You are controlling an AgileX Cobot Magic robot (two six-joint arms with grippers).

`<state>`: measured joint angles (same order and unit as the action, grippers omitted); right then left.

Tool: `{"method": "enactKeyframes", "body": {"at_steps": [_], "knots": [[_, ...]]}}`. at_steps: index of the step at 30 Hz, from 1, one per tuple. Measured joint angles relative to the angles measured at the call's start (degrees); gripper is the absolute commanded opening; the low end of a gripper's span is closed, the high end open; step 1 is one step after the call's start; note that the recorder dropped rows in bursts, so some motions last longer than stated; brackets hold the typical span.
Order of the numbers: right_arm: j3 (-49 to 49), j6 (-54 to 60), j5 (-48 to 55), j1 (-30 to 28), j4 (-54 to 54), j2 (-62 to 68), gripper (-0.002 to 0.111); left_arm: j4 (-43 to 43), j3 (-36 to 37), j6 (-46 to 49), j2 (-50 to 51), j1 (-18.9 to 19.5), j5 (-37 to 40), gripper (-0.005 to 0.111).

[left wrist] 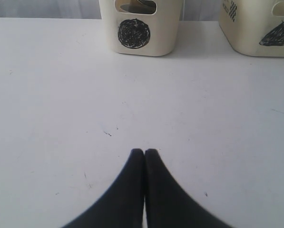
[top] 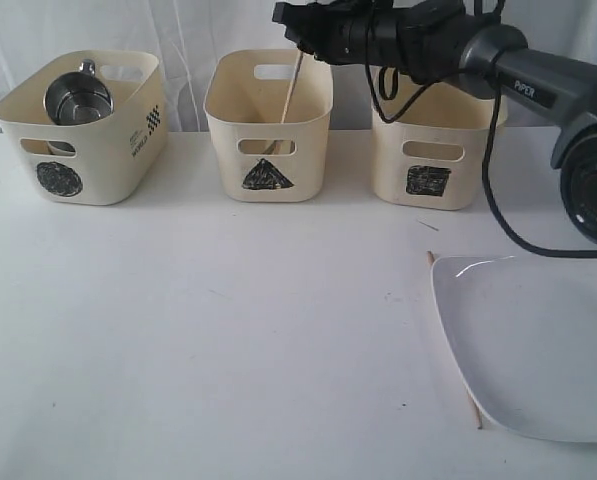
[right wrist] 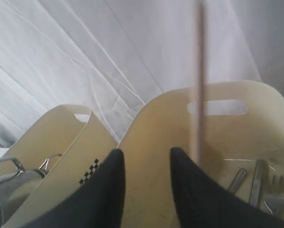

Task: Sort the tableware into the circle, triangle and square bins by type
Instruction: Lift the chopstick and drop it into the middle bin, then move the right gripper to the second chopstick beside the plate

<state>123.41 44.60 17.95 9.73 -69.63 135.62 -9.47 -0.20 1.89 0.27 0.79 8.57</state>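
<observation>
hovering over the triangle bin (top: 268, 125), right gripper (right wrist: 146, 152) spread, left gripper (left wrist: 144, 154) pressed together. loose chopstick (top: 475, 410) seems light, stiff: pinch mid-length.

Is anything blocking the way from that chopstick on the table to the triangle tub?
Nothing visible: the chopstick lies along the plate, with only table between it and the triangle tub.
</observation>
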Motion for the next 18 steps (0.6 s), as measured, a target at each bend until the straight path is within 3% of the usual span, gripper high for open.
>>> {"method": "enactKeyframes", "body": {"at_steps": [5,13,18], "knots": [[-1.1,-1.9,6.1,0.0,10.1,-2.0,0.038,0.0,0.0,0.0,0.0,0.0,0.0,0.0],[-14.5,-25.0,15.1,0.0,45.3,-15.2,0.038,0.0,0.0,0.0,0.0,0.0,0.0,0.0],[-23.6,-33.3,23.6,0.1,57.6,-22.5,0.038,0.0,0.0,0.0,0.0,0.0,0.0,0.0]]}}
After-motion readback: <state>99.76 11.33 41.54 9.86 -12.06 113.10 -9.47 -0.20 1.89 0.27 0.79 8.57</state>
